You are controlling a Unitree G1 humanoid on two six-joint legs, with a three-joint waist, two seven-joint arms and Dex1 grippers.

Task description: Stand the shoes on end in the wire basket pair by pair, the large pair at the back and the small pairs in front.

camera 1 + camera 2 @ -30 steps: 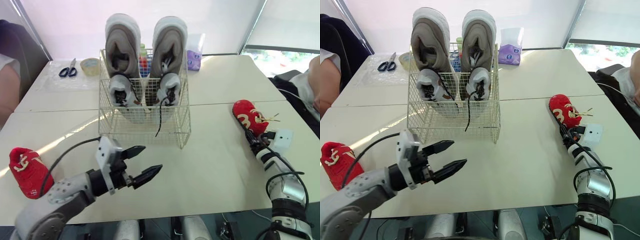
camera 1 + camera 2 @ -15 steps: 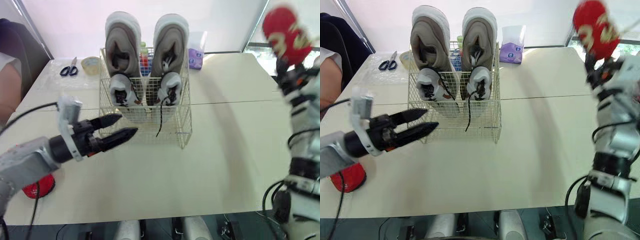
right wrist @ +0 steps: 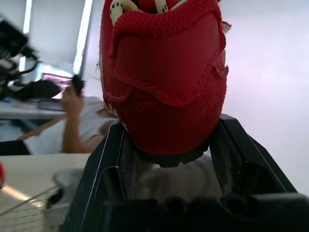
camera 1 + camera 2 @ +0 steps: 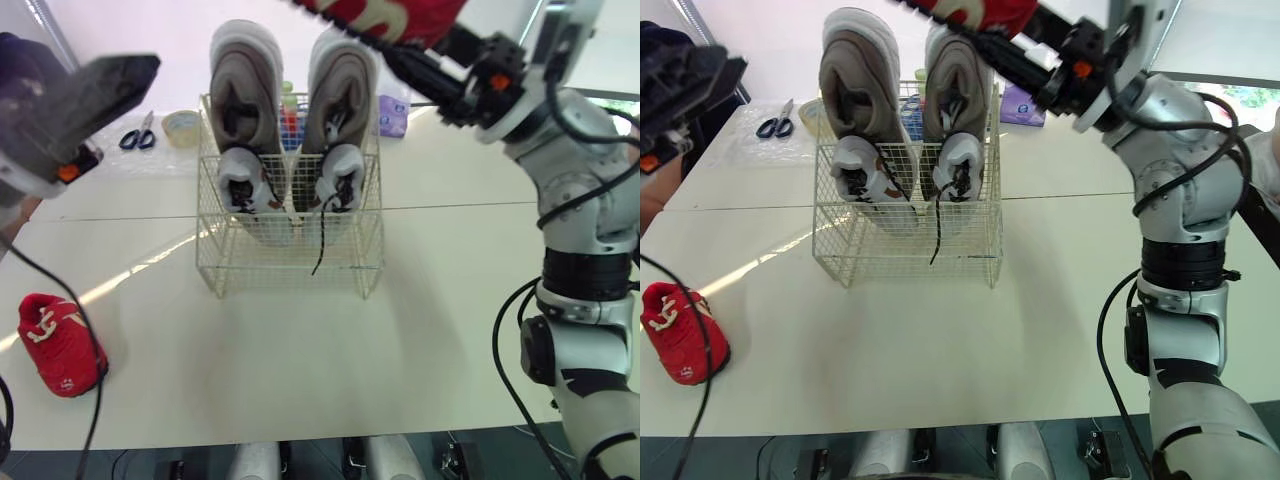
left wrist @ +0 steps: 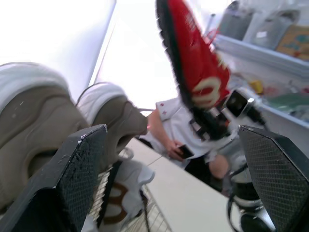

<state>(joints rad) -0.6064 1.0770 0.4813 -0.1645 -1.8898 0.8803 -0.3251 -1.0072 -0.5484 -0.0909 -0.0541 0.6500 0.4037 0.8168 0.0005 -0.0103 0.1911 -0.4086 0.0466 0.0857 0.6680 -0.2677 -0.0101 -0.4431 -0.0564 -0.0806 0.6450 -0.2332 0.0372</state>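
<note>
White table [image 4: 450, 300] below me carries the wire basket [image 4: 290, 265], with the large grey pair [image 4: 240, 85] on end at its back and the small grey pair [image 4: 243, 180] in front. My right gripper [image 3: 166, 154] clamps one end of a red shoe [image 3: 164, 72] between its fingers, high above the basket. My left gripper [image 5: 171, 135] hangs high, jaws wide. The second red shoe [image 4: 58, 343] lies on the table, well apart from the basket.

The right hand [image 4: 405, 58] holds a red shoe [image 4: 385, 14] over the wire basket [image 4: 290, 272] (second red shoe [image 4: 57, 343] on the table [image 4: 450, 300]).
</note>
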